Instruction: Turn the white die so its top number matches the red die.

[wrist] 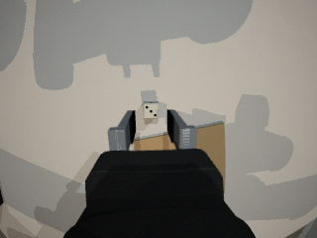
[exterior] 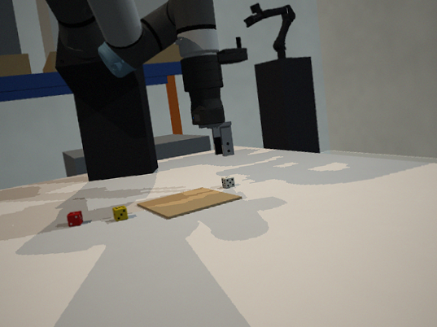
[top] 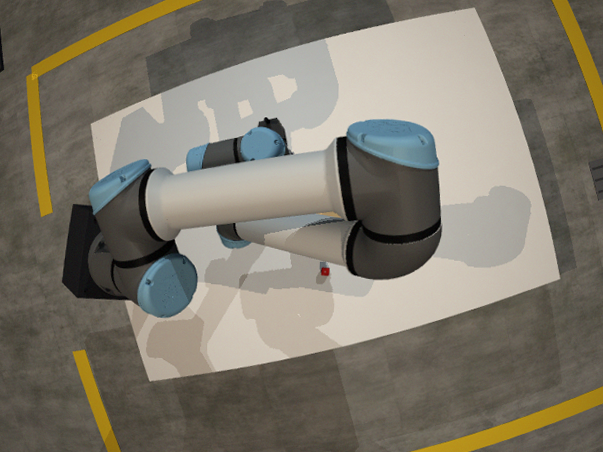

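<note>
The white die point(exterior: 228, 182) point(wrist: 151, 110) lies flat on the table just off the mat's edge. In the wrist view its top shows three pips in a diagonal. The tan mat point(exterior: 191, 203) point(wrist: 212, 159) lies flat; the arm hides nearly all of it in the top view. The red die point(top: 325, 271) point(exterior: 74, 219) stands on the table on the other side of the mat; its top number is too small to read. My gripper point(exterior: 224, 154) point(wrist: 151, 120) is open and empty, pointing down, well above the table near the white die.
A yellow die point(exterior: 120, 213) stands on the table between the red die and the mat, and is hidden in the top view. The arm's shadows fall across the table point(top: 427, 84). A black pedestal point(exterior: 286, 104) with a small arm stands behind the table.
</note>
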Motion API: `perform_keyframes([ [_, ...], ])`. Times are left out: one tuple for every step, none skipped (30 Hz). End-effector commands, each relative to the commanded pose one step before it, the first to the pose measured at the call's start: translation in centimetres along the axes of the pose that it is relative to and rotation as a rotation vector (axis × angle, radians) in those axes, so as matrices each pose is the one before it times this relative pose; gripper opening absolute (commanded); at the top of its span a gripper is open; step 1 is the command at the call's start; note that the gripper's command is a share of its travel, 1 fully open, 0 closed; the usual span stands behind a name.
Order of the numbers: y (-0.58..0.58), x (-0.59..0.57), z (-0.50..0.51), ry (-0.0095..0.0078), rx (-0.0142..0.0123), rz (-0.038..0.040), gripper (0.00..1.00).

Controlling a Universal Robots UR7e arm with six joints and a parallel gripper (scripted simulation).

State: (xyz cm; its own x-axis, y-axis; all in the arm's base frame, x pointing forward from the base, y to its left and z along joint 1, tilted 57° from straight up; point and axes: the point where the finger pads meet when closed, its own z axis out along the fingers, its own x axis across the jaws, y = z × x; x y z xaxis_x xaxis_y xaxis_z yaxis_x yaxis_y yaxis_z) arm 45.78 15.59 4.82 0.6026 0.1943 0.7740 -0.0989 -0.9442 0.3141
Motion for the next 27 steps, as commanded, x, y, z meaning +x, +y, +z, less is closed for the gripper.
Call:
perform_keyframes([
  [-0.02, 0.024, 0.696, 0.001, 0.00052, 0.00007, 0.7],
  [-0.001, -0.001, 0.159, 0.0, 0.0, 0.0, 0.7],
  [-0.001, 0.0, 0.162, 0.0, 0.0, 0.0, 0.7],
  [-0.001, 0.0, 0.163, 0.0, 0.0, 0.0, 0.7],
  [0.0, -0.001, 0.162, 0.0, 0.0, 0.0, 0.7],
  [-0.001, 0.0, 0.163, 0.0, 0.0, 0.0, 0.7],
  [-0.001, 0.0, 0.162, 0.0, 0.0, 0.0, 0.7],
  [0.0, -0.001, 0.159, 0.0, 0.0, 0.0, 0.7],
  [-0.001, 0.0, 0.157, 0.0, 0.0, 0.0, 0.7],
  [-0.001, 0.0, 0.154, 0.0, 0.0, 0.0, 0.7],
  [0.0, -0.001, 0.149, 0.0, 0.0, 0.0, 0.7],
  [0.0, 0.0, 0.0, 0.0, 0.0, 0.0, 0.7],
  [0.0, 0.0, 0.0, 0.0, 0.0, 0.0, 0.7],
  [-0.001, 0.0, 0.145, 0.0, 0.0, 0.0, 0.7],
  [-0.001, 0.0, 0.139, 0.0, 0.0, 0.0, 0.7],
  [-0.001, -0.001, 0.132, 0.0, 0.0, 0.0, 0.7],
  [0.0, -0.001, 0.126, 0.0, 0.0, 0.0, 0.7],
  [-0.001, 0.0, 0.119, 0.0, 0.0, 0.0, 0.7],
  [-0.001, 0.0, 0.111, 0.0, 0.0, 0.0, 0.7],
  [0.0, -0.001, 0.103, 0.0, 0.0, 0.0, 0.7],
  [0.0, -0.001, 0.094, 0.0, 0.0, 0.0, 0.7],
  [-0.001, 0.0, 0.086, 0.0, 0.0, 0.0, 0.7],
  [-0.001, 0.0, 0.077, 0.0, 0.0, 0.0, 0.7],
  [0.0, 0.0, 0.068, 0.0, 0.0, 0.0, 0.7],
  [0.0, 0.0, 0.059, 0.0, 0.0, 0.0, 0.7],
  [0.0, 0.0, 0.051, 0.0, 0.0, 0.0, 0.7],
  [0.0, 0.0, 0.042, 0.0, 0.0, 0.0, 0.7],
])
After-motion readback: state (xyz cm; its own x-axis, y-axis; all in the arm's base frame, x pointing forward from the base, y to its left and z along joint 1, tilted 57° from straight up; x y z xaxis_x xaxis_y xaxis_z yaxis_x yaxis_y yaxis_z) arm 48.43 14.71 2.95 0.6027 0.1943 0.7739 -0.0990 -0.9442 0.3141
